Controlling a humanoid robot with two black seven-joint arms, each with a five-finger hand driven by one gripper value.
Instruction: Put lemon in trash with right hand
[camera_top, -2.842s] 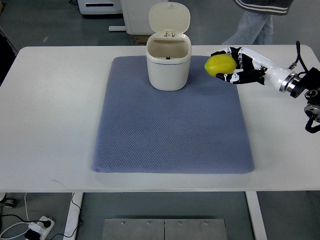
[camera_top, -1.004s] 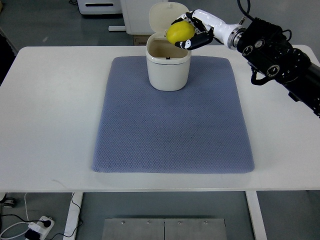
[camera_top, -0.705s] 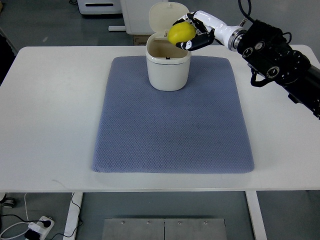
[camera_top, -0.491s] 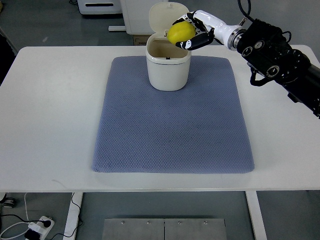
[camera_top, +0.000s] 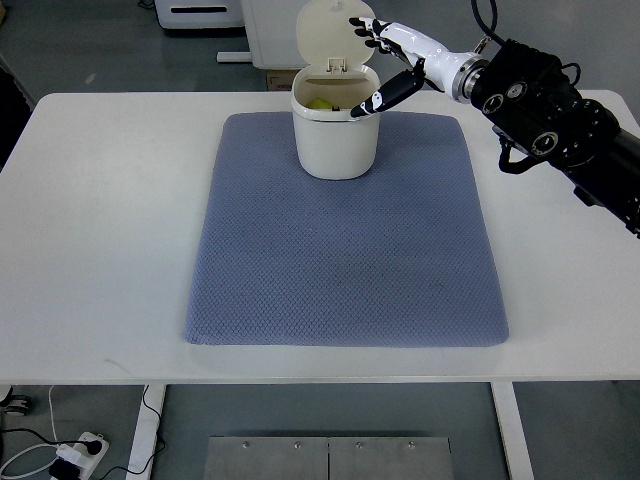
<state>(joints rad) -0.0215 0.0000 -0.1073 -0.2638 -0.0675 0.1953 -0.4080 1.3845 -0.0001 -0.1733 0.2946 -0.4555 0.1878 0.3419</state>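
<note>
desk (camera_top: 100, 220): smooth, matte white top, wide and flat, spreading out to the left of and below the hand. lying on it is a blue-grey mat (camera_top: 345, 240), a slightly tapered rectangle with rounded corners and a fine woven, dimpled texture; its far right corner sits just under the hand.

trash bin (camera_top: 335, 135): cream plastic, rounded-square tub with soft corners and a smooth, faintly glossy wall, standing upright on the far edge of the mat, just left of and below the hand. its hinged lid (camera_top: 330, 35) is tipped up and back, a rounded flap directly left of the upper fingers. mouth of the bin is uncovered.

lemon (camera_top: 320, 102): only a small yellow patch shows, inside the bin, just behind the left part of the near rim, left of and beneath the fingertips. not touching the hand.

right hand (camera_top: 380, 62): white shell with black joints, reaching in from the right. fingers spread apart and empty, the upper ones beside the lid, one lower finger slanting down to the bin's right rim; contact with the rim cannot be judged. behind the wrist comes a silver cuff, then a bulky black forearm (camera_top: 560, 115) with round housings and cabling, crossing the desk's far right corner.

left arm does not show. beyond the desk, grey floor and white cabinet bases; under the near edge, a power strip (camera_top: 75, 455) with cable, far down-left of the hand.
</note>
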